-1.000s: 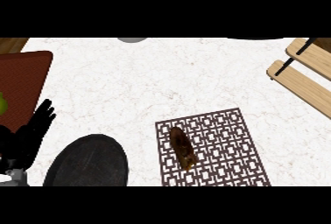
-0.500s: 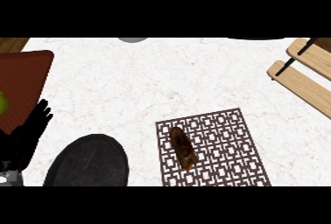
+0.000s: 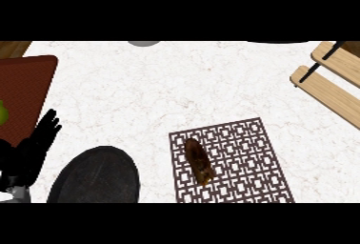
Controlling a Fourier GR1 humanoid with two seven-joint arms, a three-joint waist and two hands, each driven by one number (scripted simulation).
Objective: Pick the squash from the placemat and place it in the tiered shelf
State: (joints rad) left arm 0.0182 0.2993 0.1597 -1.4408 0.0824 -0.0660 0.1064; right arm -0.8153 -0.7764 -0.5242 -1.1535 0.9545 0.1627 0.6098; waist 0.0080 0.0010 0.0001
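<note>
Elongated brown squash [image 3: 200, 161] lay on patterned brown lattice placemat [image 3: 239, 157], ungrasped. Slatted wooden tiered shelf [image 3: 330, 81] stood well apart, upper right. Left hand [image 3: 35, 147] rested released at left edge. Risk: tapered squash rolling during grasp.

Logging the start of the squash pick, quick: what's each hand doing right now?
Left hand: open, fingers straight, resting at the view's left edge, holding nothing.
Right hand: not in view.
</note>
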